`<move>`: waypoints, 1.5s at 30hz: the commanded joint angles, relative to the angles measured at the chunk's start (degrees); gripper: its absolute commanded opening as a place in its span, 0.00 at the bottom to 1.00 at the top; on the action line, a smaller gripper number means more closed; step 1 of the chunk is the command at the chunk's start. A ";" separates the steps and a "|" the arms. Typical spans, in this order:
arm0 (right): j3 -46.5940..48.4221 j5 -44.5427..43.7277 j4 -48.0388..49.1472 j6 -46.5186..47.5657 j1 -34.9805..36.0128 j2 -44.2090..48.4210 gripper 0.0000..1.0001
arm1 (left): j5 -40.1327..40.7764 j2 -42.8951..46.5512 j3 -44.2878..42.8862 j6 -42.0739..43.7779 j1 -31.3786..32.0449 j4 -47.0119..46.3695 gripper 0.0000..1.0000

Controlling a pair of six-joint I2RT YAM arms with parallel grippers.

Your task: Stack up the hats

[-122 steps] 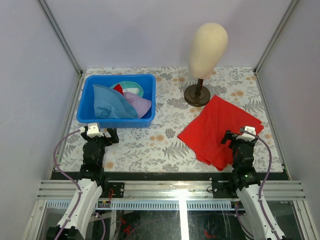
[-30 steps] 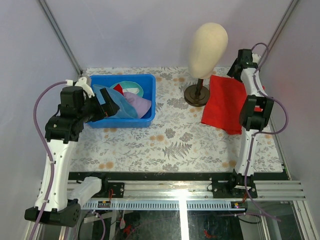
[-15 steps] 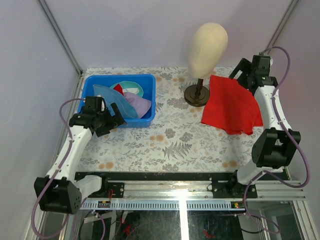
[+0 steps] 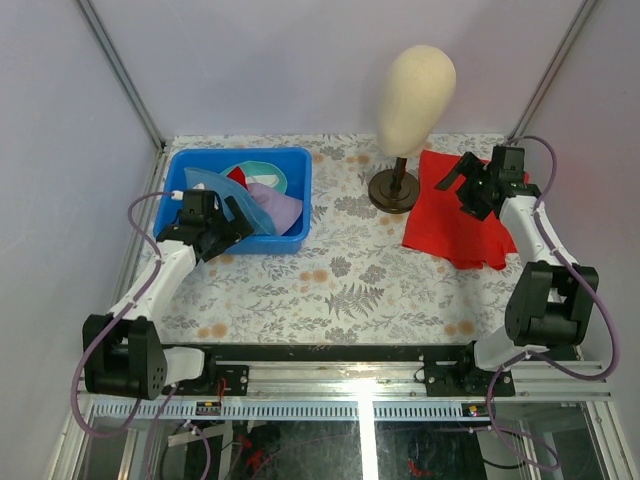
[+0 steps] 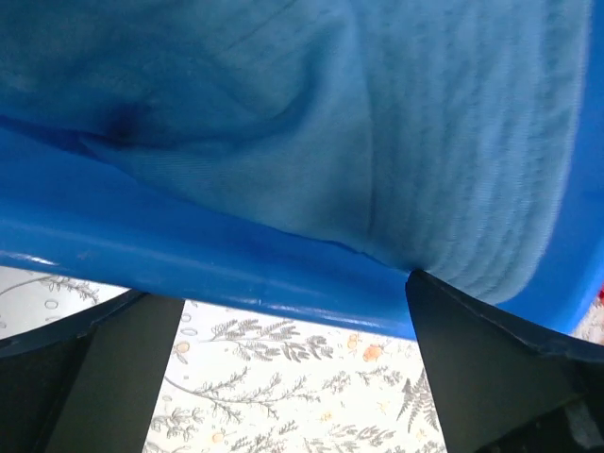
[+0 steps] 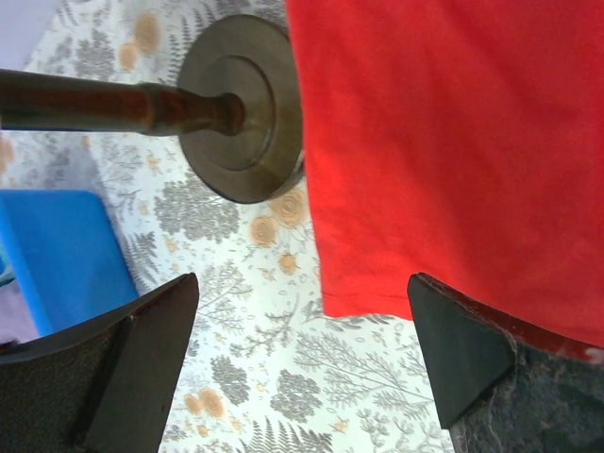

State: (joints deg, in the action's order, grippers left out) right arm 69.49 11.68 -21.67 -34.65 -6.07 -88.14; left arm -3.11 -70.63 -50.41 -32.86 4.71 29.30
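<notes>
The hats lie in a blue bin point(image 4: 190, 235) at the back left: a blue hat point(image 4: 222, 205) in front, a red hat point(image 4: 237, 177) barely showing, a teal hat point(image 4: 264, 170) behind and a pale lilac hat point(image 4: 282, 207) on the right. My left gripper point(image 4: 233, 231) is open at the bin's front wall, just below the blue hat. In the left wrist view the blue hat point(image 5: 377, 123) lies inside the bin's wall point(image 5: 189, 255), with the open gripper point(image 5: 293, 377) empty. My right gripper point(image 4: 458, 192) is open and empty over the red cloth's left part.
A flat red cloth point(image 4: 460, 225) lies at the back right, also in the right wrist view point(image 6: 453, 142). A beige mannequin head point(image 4: 415, 85) stands on a dark round base point(image 4: 394, 191) beside it; that base point(image 6: 241, 109) is near my right gripper point(image 6: 297, 363).
The red cloth has gone from the front right to beside the stand. My right gripper has let it go and risen. My left gripper has come to the bin's front wall.
</notes>
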 commanded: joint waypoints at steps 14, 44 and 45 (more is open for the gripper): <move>2.68 19.05 21.19 -18.44 -0.44 -20.66 0.60 | 0.68 -18.12 -6.01 -7.04 -0.13 -20.38 1.00; 34.08 4.20 3.76 -1.87 -4.59 -39.10 0.54 | 0.19 -2.17 -25.04 5.25 -2.24 0.30 1.00; 33.86 5.24 3.97 -2.34 -4.29 -38.26 0.55 | -0.05 -2.40 -25.19 5.20 -2.45 0.24 1.00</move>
State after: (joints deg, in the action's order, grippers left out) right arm 100.79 15.62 -15.70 -39.38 -12.29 -131.31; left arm -3.18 -74.17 -73.30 -29.80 3.14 28.62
